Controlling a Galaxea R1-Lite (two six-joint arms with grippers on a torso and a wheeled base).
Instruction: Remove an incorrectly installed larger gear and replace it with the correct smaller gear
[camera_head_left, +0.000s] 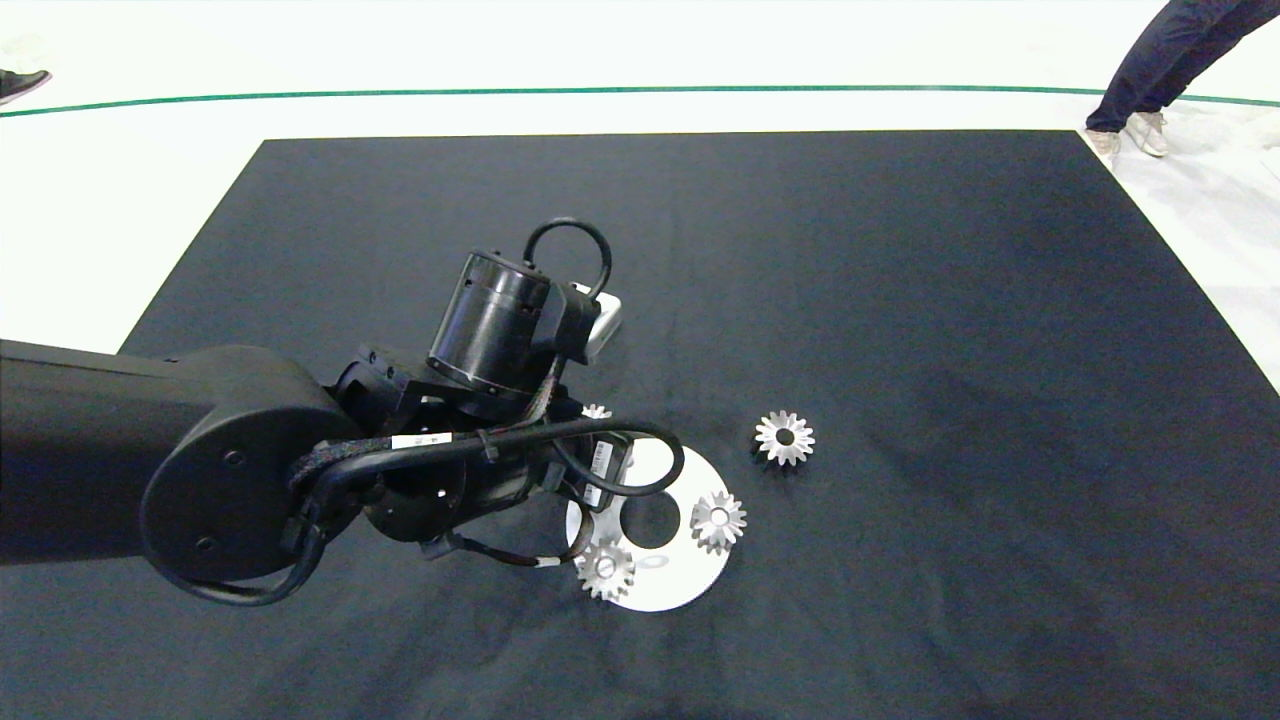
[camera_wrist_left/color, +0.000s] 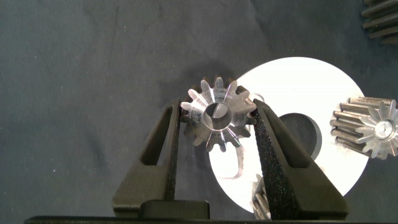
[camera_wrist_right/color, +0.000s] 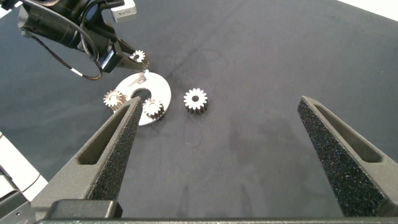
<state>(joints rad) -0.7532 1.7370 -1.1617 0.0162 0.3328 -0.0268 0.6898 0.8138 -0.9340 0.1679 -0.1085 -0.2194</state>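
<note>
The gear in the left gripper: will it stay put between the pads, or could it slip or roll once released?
The smaller gear looks rigid polished metal, probably heavy for its size. The left gripper pinches it across the teeth with dark textured pads, so slipping seems unlikely. Dropped on its side onto the white disc, its cylindrical body might roll.

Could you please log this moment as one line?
left gripper: shut on small gear, above disc edge | large gear: on mat, off disc | right gripper: open, idle

Black left arm, looped cables, white labels
</note>
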